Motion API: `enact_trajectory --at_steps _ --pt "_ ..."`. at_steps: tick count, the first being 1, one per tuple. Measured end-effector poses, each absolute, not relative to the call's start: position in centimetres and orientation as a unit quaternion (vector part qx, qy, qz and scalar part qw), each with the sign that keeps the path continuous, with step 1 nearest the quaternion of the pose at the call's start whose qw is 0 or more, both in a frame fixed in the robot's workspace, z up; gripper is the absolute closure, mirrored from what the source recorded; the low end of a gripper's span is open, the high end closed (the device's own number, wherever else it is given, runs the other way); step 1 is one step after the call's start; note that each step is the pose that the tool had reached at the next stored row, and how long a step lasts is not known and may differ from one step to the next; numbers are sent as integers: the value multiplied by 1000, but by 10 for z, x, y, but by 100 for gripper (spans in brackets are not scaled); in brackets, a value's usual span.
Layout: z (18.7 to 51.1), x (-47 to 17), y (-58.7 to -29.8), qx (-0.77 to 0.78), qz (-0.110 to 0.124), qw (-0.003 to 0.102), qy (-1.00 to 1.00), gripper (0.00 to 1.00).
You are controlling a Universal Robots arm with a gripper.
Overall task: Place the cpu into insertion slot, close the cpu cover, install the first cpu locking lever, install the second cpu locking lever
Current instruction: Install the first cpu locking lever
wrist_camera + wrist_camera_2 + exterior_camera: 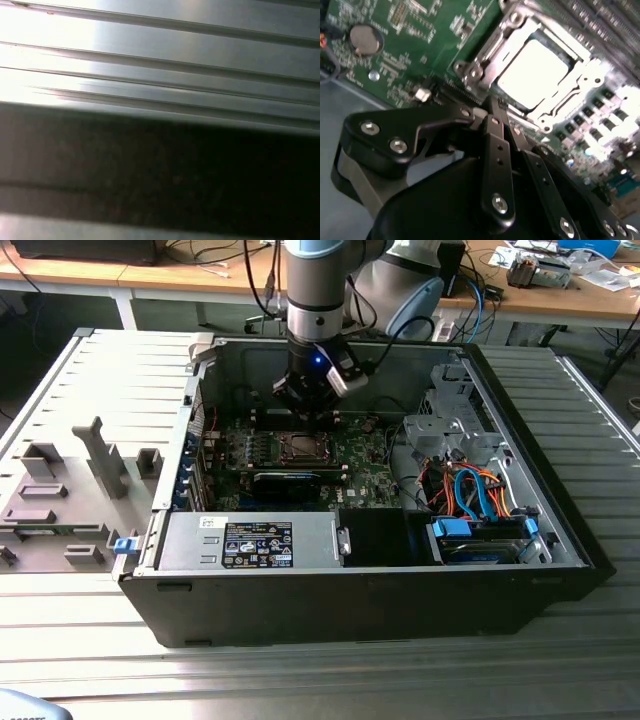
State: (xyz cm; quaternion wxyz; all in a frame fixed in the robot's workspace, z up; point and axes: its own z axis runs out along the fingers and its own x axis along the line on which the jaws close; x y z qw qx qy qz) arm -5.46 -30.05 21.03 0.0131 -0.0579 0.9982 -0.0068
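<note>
The cpu (532, 67), a flat silvery square, sits in the socket on the green motherboard (415, 60). The cpu cover (487, 47), a silver frame, lies around it with the chip showing through its window. In the second wrist view, my gripper (496, 106) has its black fingers (495, 150) pressed together with nothing between them. Its tips are right at the socket's edge, beside a metal lever end (470, 72). In the exterior view the gripper (303, 410) hangs inside the open computer case, just above the far side of the socket (298, 448).
The black graphics card (285, 480) lies just in front of the socket. The power supply (250, 540) and the orange and blue cables (470, 490) fill the case's front. A coin battery (365, 39) sits on the board. Grey fixtures (70, 490) stand on the ribbed table.
</note>
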Motion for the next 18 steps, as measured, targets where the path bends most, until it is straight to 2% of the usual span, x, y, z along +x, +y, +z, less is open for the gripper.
enact_trajectory --at_steps 12,18 --pt "211 -55 -336 -58 -13 13 998 89" --pt "224 -55 -340 -58 -13 13 998 89"
